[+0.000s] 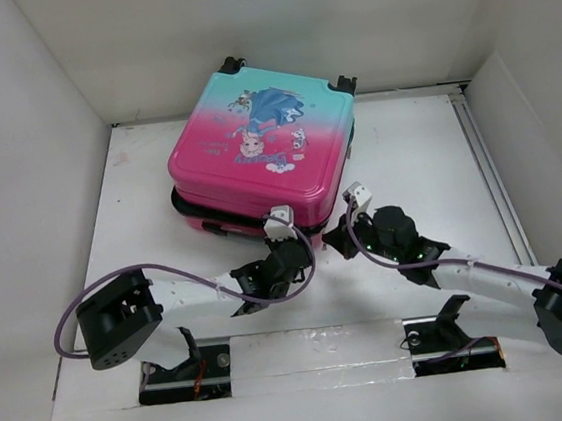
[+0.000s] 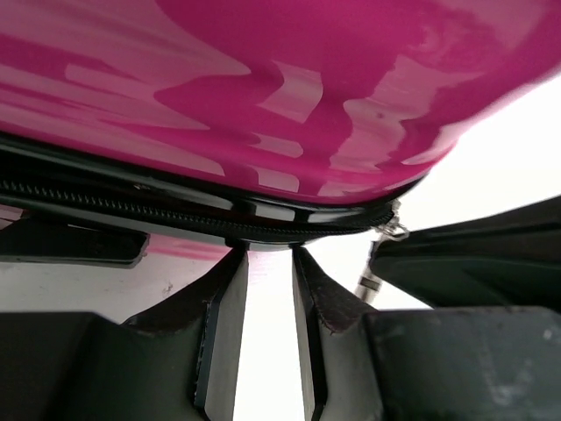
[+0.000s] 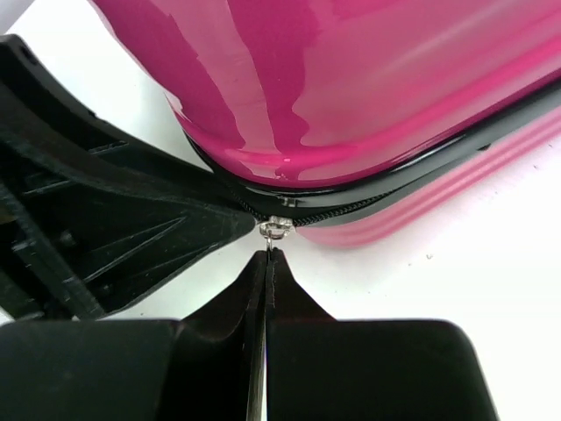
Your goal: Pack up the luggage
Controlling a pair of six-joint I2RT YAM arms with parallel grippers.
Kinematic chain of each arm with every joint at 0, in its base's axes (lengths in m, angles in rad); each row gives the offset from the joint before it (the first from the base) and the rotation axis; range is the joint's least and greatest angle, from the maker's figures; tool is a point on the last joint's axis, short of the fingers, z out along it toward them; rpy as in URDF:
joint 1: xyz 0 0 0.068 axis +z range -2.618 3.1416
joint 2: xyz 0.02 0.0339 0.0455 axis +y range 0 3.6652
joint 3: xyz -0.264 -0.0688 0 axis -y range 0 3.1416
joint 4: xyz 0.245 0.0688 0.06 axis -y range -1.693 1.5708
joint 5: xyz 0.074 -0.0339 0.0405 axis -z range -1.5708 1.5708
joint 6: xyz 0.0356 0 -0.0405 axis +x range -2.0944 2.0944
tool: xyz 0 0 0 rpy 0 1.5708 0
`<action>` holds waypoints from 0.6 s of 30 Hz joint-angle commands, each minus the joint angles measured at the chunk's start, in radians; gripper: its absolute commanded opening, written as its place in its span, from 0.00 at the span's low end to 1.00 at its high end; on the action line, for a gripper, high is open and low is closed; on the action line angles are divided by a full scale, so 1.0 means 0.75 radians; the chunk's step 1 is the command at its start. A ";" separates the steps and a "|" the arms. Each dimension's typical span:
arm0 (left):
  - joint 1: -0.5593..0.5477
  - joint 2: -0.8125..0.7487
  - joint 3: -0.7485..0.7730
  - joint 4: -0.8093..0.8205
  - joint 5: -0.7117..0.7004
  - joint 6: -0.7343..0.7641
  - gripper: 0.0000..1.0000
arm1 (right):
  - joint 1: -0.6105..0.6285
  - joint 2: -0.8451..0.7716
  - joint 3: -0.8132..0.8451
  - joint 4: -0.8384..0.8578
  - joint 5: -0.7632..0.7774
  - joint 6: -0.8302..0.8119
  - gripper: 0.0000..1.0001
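On the white table [image 1: 416, 156], toward its far wall: the luggage [image 1: 259, 147], lying flat with lid down, teal along the far edge grading to pink along the near edge, cartoon princess [image 1: 266, 112] in blue facing up. Along the near side, between the two pink shells: a black zipper [image 2: 175, 210], teeth parted to the left of the pull in the left wrist view.

Against the near edge, left of the near right corner: left gripper [image 2: 270, 252], fingers narrowly parted with only bright table between them, tips up against the black zipper band, holding nothing.

At the near right corner: right gripper [image 3: 266, 256], fingers pressed flat together on the tab of the metal zipper pull [image 3: 276, 230], ring of the pull just clear of the fingertips.

Grippers just beside each other, black body of each visible in the other's wrist view. Both arms low over the table, reaching forward from their bases.
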 commanded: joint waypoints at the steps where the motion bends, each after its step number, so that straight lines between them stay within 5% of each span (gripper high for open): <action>1: 0.061 0.000 0.073 0.173 -0.017 0.033 0.22 | 0.078 -0.029 -0.019 -0.057 -0.053 0.045 0.00; 10: 0.061 0.064 0.169 0.263 0.126 0.088 0.22 | 0.163 0.286 0.120 0.220 0.031 0.188 0.00; 18: 0.061 -0.484 -0.113 -0.140 -0.061 -0.052 0.30 | 0.117 0.194 0.071 0.160 0.191 0.198 0.00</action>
